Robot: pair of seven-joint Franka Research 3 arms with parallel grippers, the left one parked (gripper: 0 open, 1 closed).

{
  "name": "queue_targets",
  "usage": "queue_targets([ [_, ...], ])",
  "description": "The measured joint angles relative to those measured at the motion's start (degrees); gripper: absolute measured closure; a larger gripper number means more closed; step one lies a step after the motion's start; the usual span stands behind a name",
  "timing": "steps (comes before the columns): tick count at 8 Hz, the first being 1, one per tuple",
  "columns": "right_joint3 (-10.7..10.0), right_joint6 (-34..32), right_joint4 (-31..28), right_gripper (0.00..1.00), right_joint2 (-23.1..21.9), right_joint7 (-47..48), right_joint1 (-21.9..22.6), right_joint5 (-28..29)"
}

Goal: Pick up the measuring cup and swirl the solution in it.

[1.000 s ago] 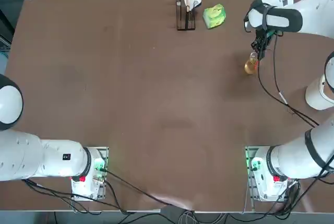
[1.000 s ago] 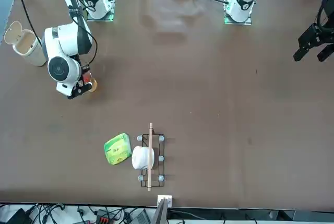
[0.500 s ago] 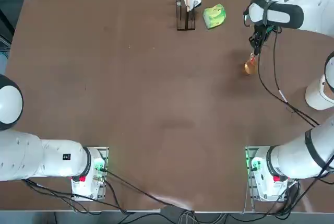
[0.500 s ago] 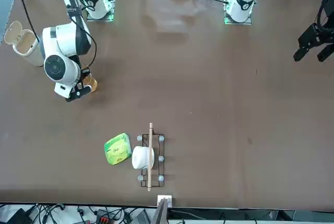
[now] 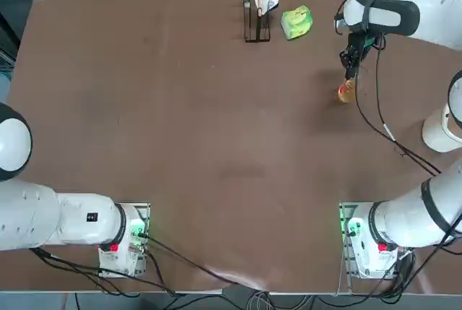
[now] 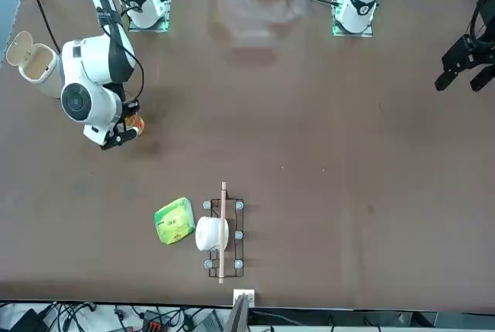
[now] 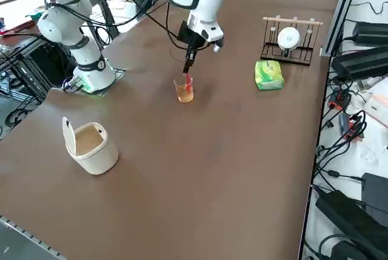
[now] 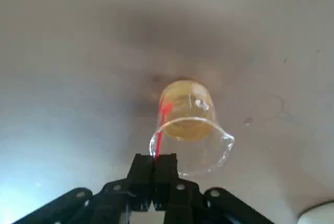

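Measuring cup [image 8: 190,132], a small clear glass beaker with a pouring lip, stands on the table below the right gripper [image 8: 155,167]; the black fingers [image 8: 140,174] are closed together on a red stick. Orange see-through solution [image 8: 187,113] is seen in the lower part of the cup, and the red stick runs down into the cup from the grip.

Overhead view, left to right: a broad stretch of bare brown table [image 5: 180,108] is recorded first. At the far edge, right of centre, a black wire rack [image 5: 255,17] is seen with a wooden rod and a white round object on it. Just right of the rack lies a green-yellow crumpled lump [image 5: 297,22]. Further right, and nearer than the lump, the measuring cup [image 5: 347,92] is located in the right half of the table, directly below the right gripper [image 5: 349,71]. At the right edge a large white cup [image 5: 437,131] with an open flip lid is partly covered by the arm.

From the right side view, the measuring cup [image 7: 185,90] stands on the table, with the finger tips above the rim. The base touches the table. The large white cup [image 7: 92,147] stands well apart from it, and the lump [image 7: 269,75] lies just beside the rack [image 7: 290,45].
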Motion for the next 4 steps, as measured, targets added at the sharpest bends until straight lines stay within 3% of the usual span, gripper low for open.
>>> queue_targets([
  [4, -0.2, -3.3, 0.0, 0.97, 0.4, -0.1, -0.1, -5.4],
])
